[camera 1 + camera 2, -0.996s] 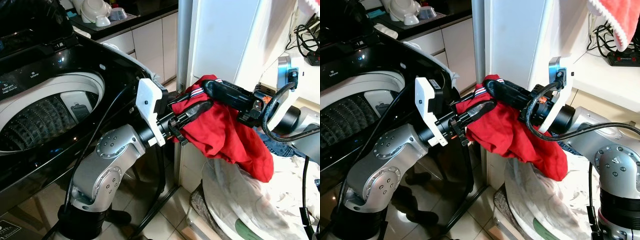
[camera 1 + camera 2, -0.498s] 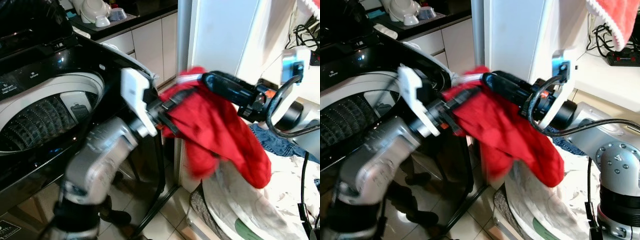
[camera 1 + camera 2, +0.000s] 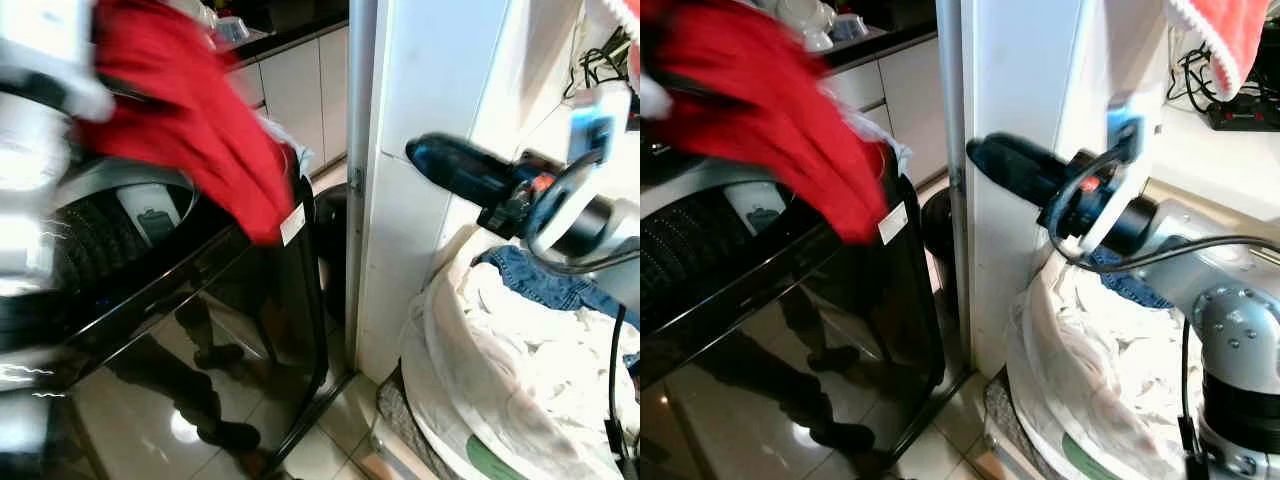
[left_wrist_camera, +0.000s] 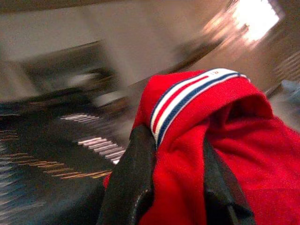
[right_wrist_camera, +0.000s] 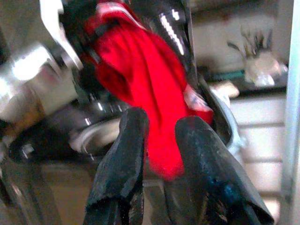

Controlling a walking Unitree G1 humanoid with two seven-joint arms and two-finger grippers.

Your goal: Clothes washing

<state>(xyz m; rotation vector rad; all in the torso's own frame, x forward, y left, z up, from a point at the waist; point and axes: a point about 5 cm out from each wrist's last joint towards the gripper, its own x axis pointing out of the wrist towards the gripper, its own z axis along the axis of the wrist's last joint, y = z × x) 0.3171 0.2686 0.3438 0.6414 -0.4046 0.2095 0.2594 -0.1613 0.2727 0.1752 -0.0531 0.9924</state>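
A red garment with a striped collar hangs blurred over the rim of the black top-loading washing machine, above its drum opening. My left gripper is shut on the garment, with cloth bunched between its two black fingers. The left arm is a bright blur at the far left. My right gripper is held out beside the white pillar, apart from the garment. Its fingers stand slightly open with nothing between them.
A white laundry bag full of pale clothes, with blue jeans on top, sits on the floor below my right arm. The white pillar stands between bag and washer. A pink towel hangs at the upper right.
My left arm has swung the red garment left and up, from above the bag to over the washer. The right gripper has let go of it and stays near the pillar.
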